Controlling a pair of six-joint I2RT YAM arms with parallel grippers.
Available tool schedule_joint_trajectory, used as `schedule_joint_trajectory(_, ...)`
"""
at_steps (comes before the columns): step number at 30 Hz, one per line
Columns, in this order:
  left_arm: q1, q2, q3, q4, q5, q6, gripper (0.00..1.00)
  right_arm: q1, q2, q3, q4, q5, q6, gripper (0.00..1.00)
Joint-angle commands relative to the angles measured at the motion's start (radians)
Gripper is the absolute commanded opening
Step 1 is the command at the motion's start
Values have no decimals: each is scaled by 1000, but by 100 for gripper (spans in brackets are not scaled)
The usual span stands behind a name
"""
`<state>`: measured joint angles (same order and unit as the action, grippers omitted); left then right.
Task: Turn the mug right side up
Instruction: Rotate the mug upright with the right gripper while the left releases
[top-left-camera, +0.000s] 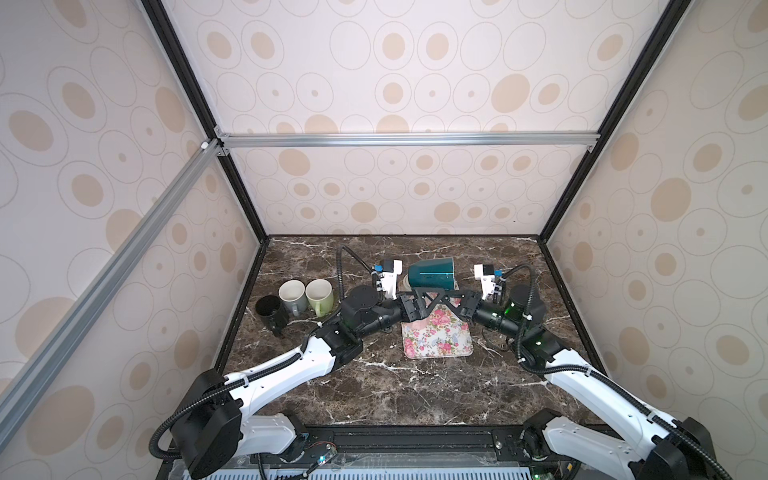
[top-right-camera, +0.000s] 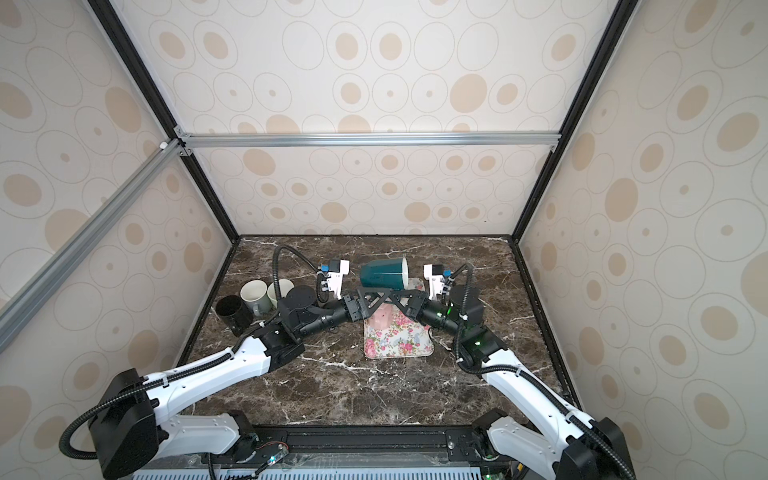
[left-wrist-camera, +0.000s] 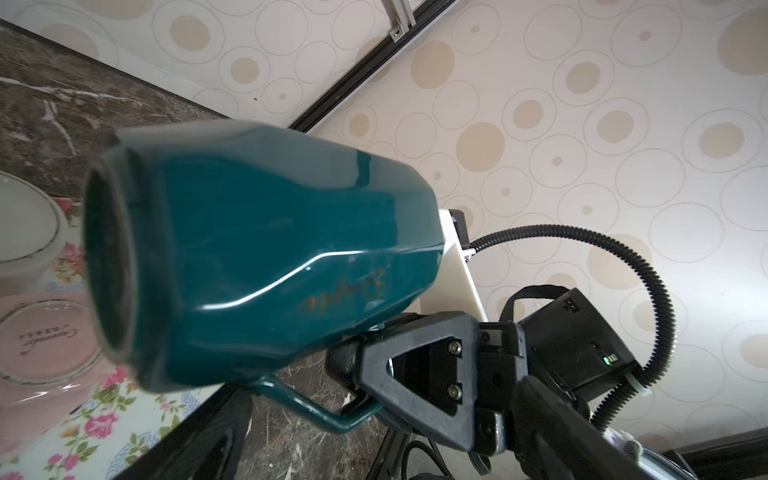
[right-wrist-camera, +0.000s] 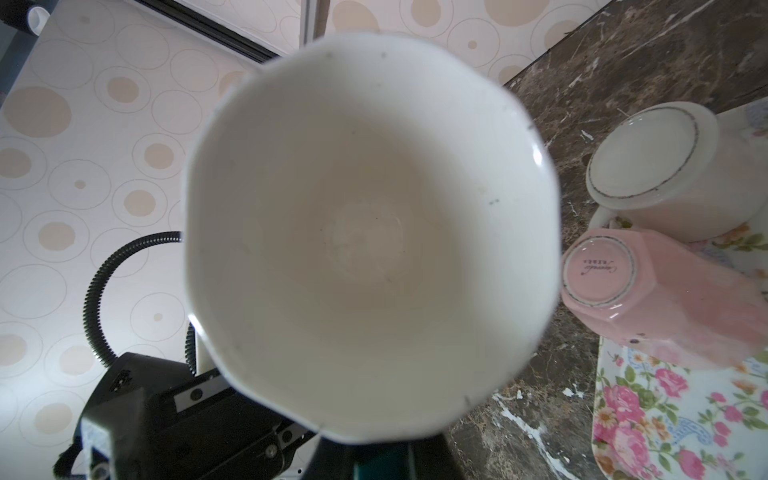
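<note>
The teal mug (top-left-camera: 432, 272) hangs on its side above the far end of the floral tray (top-left-camera: 440, 345), white mouth toward the right arm, base toward the left arm. In the right wrist view its white inside (right-wrist-camera: 365, 232) fills the picture. My right gripper (top-left-camera: 451, 298) is shut on the mug's handle (left-wrist-camera: 332, 419) from below; its black fingers (left-wrist-camera: 415, 365) show in the left wrist view. My left gripper (top-left-camera: 426, 300) meets it under the mug, jaws spread wide on either side of the handle, gripping nothing.
An upside-down pink mug (right-wrist-camera: 665, 299) and an upside-down cream mug (right-wrist-camera: 665, 166) stand on the tray below the grippers. Black (top-left-camera: 270, 311), white (top-left-camera: 293, 293) and green (top-left-camera: 320, 295) mugs stand upright at the table's left edge. Walls close in three sides.
</note>
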<state>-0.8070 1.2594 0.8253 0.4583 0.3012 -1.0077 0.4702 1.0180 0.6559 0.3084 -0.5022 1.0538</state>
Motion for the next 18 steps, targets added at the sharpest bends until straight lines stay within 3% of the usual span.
schedule_joint_trajectory(1, 0, -60, 23, -4, -67, 44, 98, 1, -2, 10, 20, 47, -34, 0)
schedule_joint_trajectory(10, 0, -129, -60, -13, -144, 37, 98, 1, -5, 85, -170, 160, -136, 0)
schedule_joint_trajectory(18, 0, -167, -115, -12, -169, 27, 98, -1, 2, 241, -541, 411, -325, 0)
